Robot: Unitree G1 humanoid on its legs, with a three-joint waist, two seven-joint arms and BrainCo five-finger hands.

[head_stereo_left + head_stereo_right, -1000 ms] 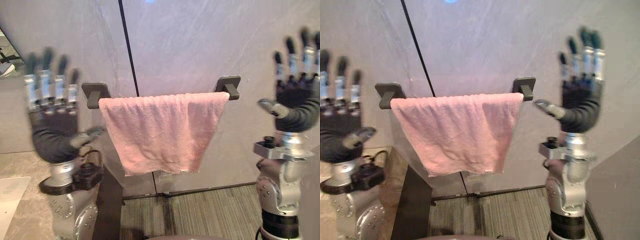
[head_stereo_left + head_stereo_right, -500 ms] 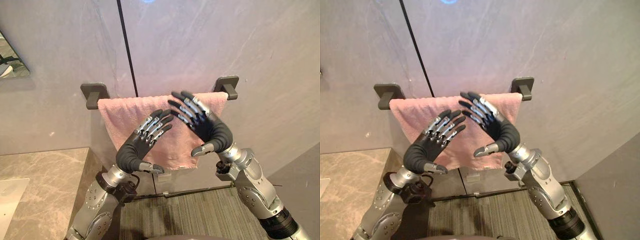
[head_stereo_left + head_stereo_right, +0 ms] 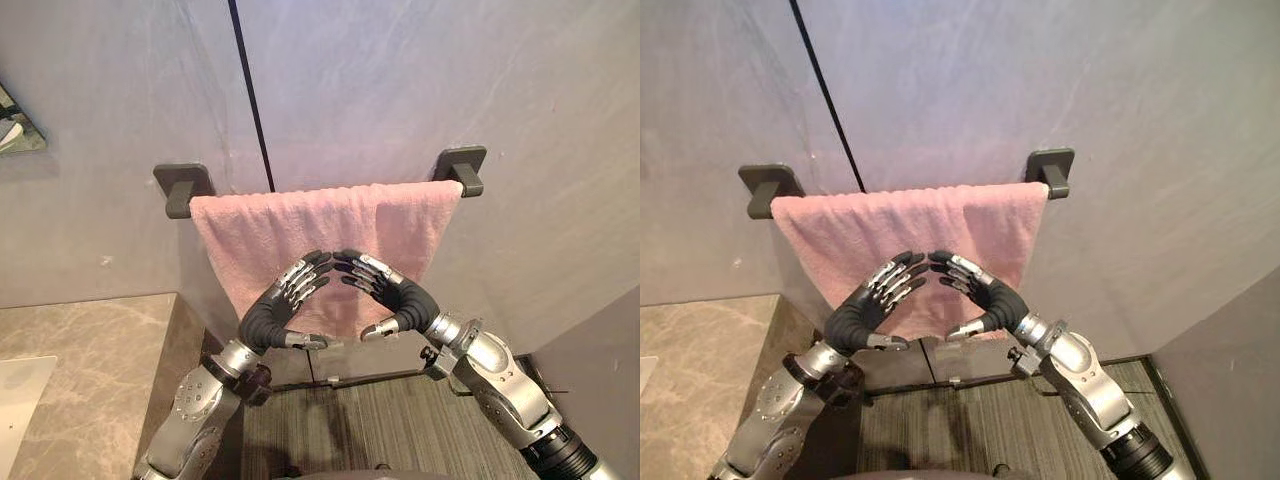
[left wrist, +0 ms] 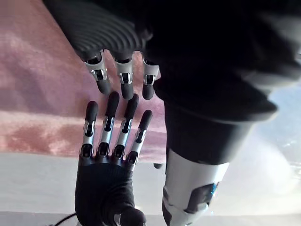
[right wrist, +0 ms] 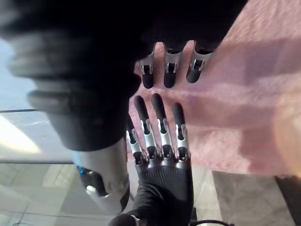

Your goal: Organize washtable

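A pink towel hangs over a dark bar between two wall brackets, with its lower edge slanted. My left hand and right hand are held side by side in front of the towel's lower part. Both are open with straight fingers, and their fingertips nearly meet. Neither holds anything. I cannot tell whether the fingertips touch the cloth. In the left wrist view my left hand's fingers point at the right hand, with the towel behind. The right wrist view shows the left hand against the towel.
A marble countertop lies at the lower left, with a white basin edge on it. A mirror corner shows on the grey wall. Striped carpet lies below the towel.
A second ago both hands were raised wide apart at the sides. They swung together in front of the towel, then dropped lower until the fingertips nearly met.
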